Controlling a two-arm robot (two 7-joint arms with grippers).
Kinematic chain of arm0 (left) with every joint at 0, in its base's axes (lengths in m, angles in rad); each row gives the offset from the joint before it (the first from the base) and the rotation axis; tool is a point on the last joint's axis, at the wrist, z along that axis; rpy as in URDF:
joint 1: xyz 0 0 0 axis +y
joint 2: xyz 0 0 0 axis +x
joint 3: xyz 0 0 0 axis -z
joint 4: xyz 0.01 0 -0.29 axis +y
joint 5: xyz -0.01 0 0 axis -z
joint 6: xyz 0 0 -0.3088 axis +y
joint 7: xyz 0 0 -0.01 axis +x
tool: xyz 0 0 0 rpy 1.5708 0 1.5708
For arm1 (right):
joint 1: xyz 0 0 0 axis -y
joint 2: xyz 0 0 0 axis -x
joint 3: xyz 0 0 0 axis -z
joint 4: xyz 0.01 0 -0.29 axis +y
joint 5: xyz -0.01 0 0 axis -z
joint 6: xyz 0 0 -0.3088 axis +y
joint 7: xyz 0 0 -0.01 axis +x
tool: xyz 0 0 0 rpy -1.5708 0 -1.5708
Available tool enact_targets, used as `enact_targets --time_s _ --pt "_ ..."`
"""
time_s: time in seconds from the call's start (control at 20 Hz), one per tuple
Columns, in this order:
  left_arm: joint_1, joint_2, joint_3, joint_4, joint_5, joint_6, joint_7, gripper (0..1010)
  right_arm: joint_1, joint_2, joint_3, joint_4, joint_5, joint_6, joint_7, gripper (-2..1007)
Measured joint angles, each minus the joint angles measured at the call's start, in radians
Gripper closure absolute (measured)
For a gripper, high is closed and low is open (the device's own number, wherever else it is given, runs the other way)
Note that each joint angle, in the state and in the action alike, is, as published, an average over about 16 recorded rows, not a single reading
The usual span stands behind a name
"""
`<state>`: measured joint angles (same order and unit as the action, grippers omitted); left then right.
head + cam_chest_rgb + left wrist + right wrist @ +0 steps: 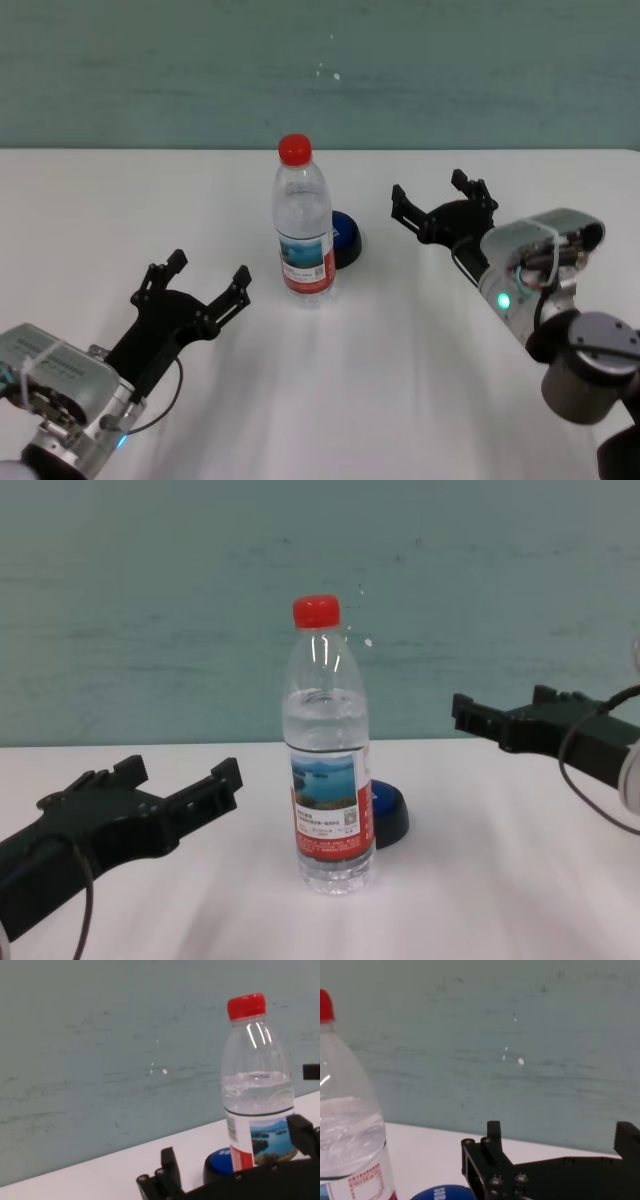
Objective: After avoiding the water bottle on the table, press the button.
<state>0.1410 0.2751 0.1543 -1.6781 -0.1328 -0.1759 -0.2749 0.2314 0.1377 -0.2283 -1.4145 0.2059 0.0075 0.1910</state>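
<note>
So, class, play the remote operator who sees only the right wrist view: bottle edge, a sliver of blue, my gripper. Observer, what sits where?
Observer: In the head view the water bottle stands upright mid-table, and the blue button sits just behind it, toward the robot's right.
Operator: Is my right gripper close to the button?
Observer: The right gripper is open, off to the button's right with bare table between them.
Operator: And the left arm?
Observer: The left gripper is open too, nearer the robot on the bottle's left, touching nothing.
Operator: How tall is the button?
Observer: The chest view shows it far lower than the bottle, a dome on a black base.
</note>
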Motion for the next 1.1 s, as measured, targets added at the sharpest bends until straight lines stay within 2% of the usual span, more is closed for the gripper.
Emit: enact_targets --time_s 0.25,0.45,0.8,1.1 --pt "0.0 0.0 0.0 0.0 0.0 0.0 0.0 0 -0.079 -0.007 0.006 -0.087 -0.022 -0.022 -0.03 1" --pt "0.0 0.0 0.0 0.0 0.0 0.0 0.0 0 -0.129 -0.019 0.007 -0.126 -0.046 -0.043 -0.049 1" --pt "0.0 0.0 0.0 0.0 0.0 0.0 0.0 0 -0.202 -0.046 0.015 -0.163 -0.08 -0.074 -0.072 1" --pt "0.0 0.0 0.0 0.0 0.0 0.0 0.0 0 -0.241 -0.064 0.024 -0.173 -0.102 -0.088 -0.088 1"
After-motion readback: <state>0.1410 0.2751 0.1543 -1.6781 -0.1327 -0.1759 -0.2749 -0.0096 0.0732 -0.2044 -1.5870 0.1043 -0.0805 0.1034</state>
